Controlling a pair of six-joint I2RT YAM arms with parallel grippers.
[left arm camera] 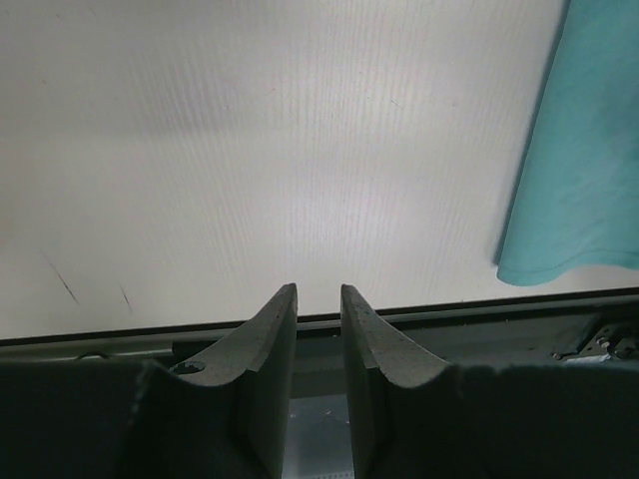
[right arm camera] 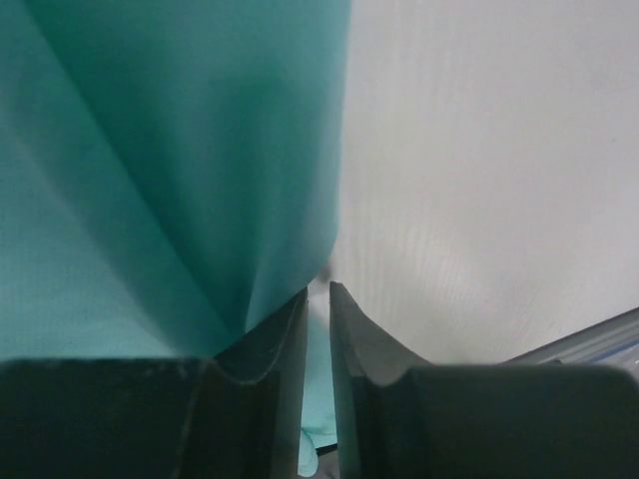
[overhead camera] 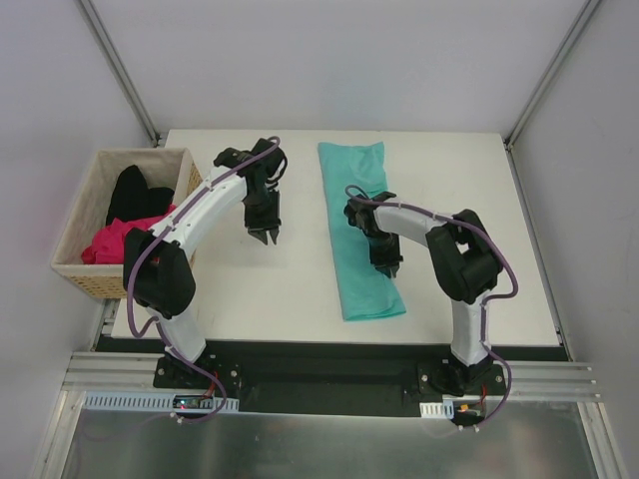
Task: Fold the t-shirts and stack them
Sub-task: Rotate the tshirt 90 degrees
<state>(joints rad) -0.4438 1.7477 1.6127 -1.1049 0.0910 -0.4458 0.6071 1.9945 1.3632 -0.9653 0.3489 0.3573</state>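
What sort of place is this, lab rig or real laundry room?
Most likely a lab robot cell: a left arm and right arm bolted to an aluminium rail at a white table, white panels around it, teal t-shirt and wicker basket as props.

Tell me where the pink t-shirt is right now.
In the top view, the pink t-shirt sits in the wicker basket at the table's left edge, beside the black t-shirt.
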